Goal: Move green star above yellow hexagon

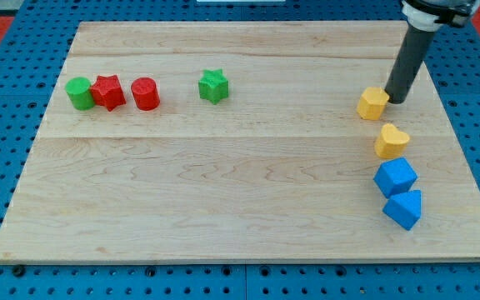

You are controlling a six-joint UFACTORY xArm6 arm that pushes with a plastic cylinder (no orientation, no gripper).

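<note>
While upright, green star (213, 86) lacks axis.

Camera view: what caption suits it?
My tip rests beside the yellow hexagon block, far from the green star block on the wooden board.

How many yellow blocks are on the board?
2. The yellow hexagon sits at the view's right, beside my tip; the yellow heart lies just below it. None seems hidden.

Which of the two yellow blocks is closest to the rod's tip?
The yellow hexagon, touching or nearly touching my tip; the yellow heart lies lower down.
</note>
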